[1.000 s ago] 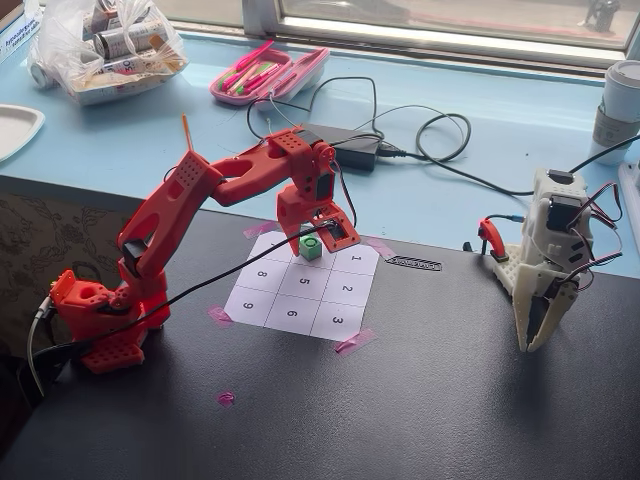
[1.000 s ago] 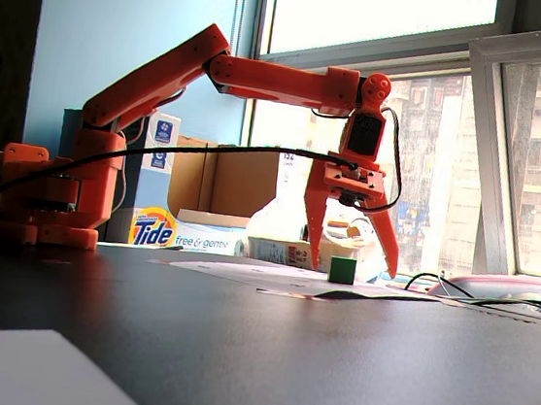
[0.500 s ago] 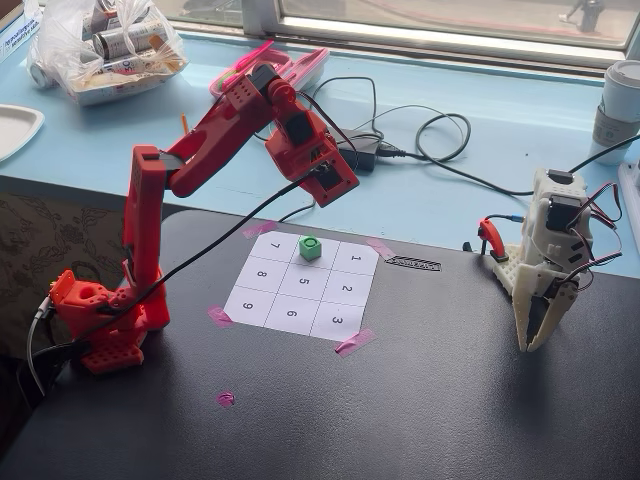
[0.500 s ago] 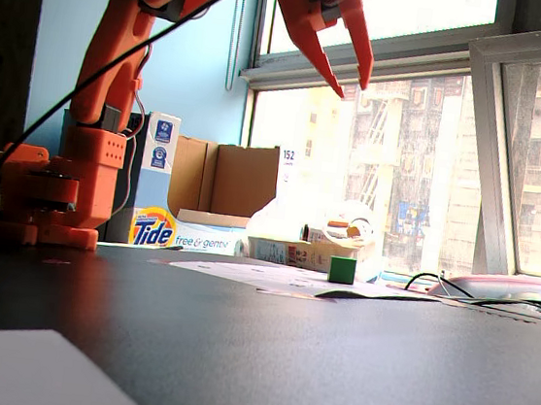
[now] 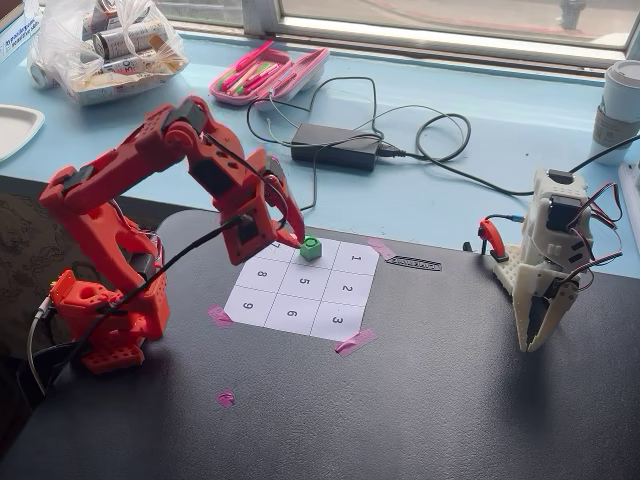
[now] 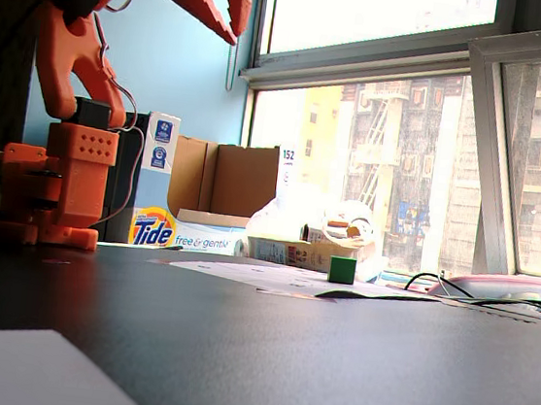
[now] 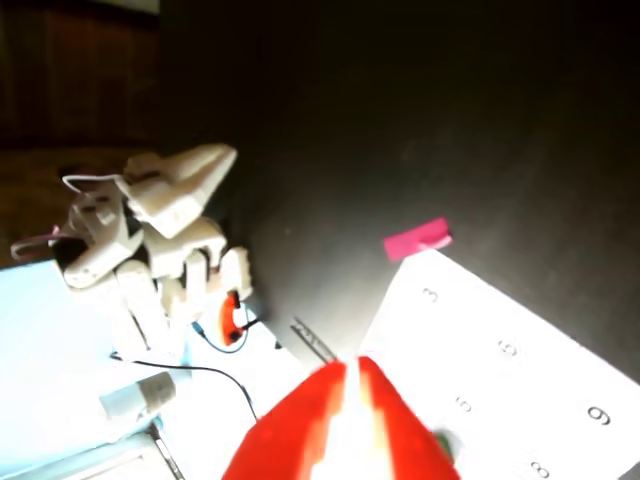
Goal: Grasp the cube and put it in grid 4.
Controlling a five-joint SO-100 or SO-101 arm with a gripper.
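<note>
The green cube [image 5: 311, 248] stands on the numbered sheet in the top-middle cell, grid 4 [image 5: 322, 263], between the cells marked 7 and 1; the cube hides the digit. It also shows in a fixed view [image 6: 342, 269] on the paper, and as a green sliver in the wrist view [image 7: 441, 439]. My red gripper [image 5: 297, 241] is just left of the cube, over the 7 cell. It is raised above the table [image 6: 233, 34]. In the wrist view its fingers [image 7: 350, 366] meet with only a thin gap and hold nothing.
A white idle arm [image 5: 548, 270] stands at the table's right and also shows in the wrist view [image 7: 150, 240]. A black power adapter [image 5: 335, 148], cables and a pink pencil case [image 5: 268, 72] lie on the blue ledge behind. A pink tape scrap [image 5: 226, 397] lies near the front.
</note>
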